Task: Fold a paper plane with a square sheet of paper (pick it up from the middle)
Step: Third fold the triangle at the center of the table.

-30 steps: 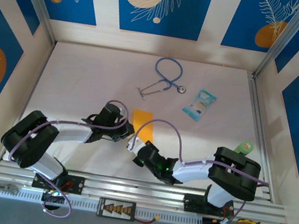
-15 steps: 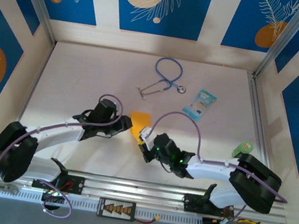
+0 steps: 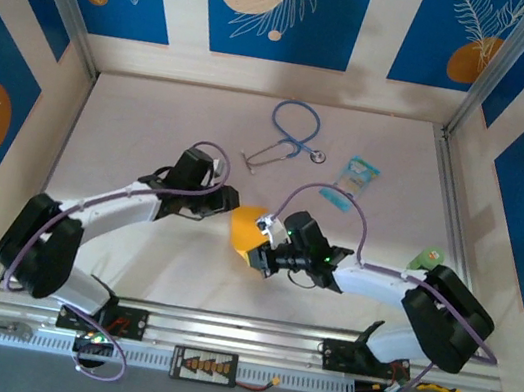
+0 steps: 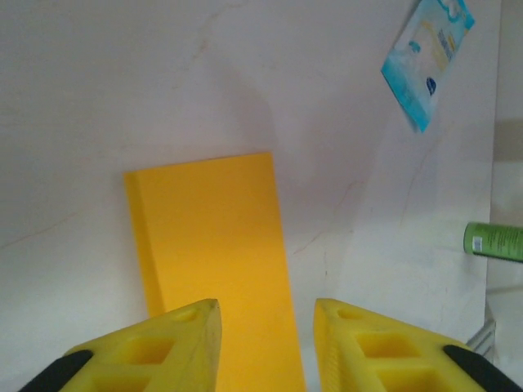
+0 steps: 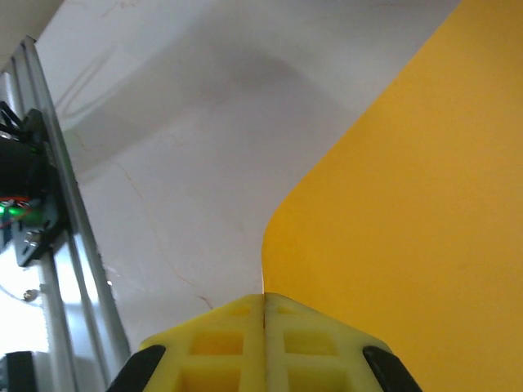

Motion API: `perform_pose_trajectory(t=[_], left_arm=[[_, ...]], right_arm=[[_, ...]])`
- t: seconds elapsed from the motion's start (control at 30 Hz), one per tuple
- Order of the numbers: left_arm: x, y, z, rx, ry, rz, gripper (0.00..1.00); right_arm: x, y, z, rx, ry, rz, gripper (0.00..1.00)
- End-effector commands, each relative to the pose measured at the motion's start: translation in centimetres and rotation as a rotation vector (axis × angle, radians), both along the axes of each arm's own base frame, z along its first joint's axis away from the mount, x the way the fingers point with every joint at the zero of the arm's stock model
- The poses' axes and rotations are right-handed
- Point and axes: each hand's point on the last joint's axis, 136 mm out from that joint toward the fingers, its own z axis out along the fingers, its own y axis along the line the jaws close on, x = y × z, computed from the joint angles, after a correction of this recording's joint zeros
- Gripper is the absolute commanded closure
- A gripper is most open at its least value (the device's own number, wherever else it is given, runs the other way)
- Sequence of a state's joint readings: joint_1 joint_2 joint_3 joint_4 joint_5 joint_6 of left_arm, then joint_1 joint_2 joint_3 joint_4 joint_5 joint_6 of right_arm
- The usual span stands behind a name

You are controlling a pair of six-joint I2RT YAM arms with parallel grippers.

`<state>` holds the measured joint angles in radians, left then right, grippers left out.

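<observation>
Right wrist view: the sheet of paper (image 5: 409,204), orange-yellow and folded to a strip, lies mid-bench. Its edge is pinched in my right end effector (image 5: 263,306), fingers pressed flat together, and the paper curls up off the bench (image 5: 163,163) there. My left end effector (image 4: 265,306) stands partly open at the strip's other end (nothing gripped that I can see). Beyond lie a light-blue packet (image 4: 427,59), a stethoscope (image 3: 288,135) and a green cylinder (image 4: 494,241), all well apart from the paper.
</observation>
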<state>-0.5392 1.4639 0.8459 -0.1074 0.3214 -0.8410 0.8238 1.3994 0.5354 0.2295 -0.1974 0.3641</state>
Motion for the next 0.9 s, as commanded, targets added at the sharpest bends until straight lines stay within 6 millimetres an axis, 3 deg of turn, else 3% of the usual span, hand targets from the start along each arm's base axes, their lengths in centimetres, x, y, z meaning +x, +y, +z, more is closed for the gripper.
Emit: perform_pose_trajectory(t=[0.0,0.4,0.67,0.87], left_arm=[[0.3,-1.6,0.0,-0.023,0.018,-0.104,0.69],[1.3,-4.2,-5.3,-0.039,0.154,-0.169,0.83],[0.3,-3.0,-9.8,0.039,0.236,-0.155,0.88],[-0.3,-2.4,-11.2,0.073,0.258,-0.157,0.90]], right_arm=[[-0.6,0.9,0.5,0.029,0.099,0.019,1.00],[-0.2,1.7,-0.9,0.038,0.154,0.002,1.00],[0.0,1.5,-1.7,0.035,0.181,-0.014,1.00],[0.7,0.7,-2.4,0.020,0.215,-0.055,1.00]])
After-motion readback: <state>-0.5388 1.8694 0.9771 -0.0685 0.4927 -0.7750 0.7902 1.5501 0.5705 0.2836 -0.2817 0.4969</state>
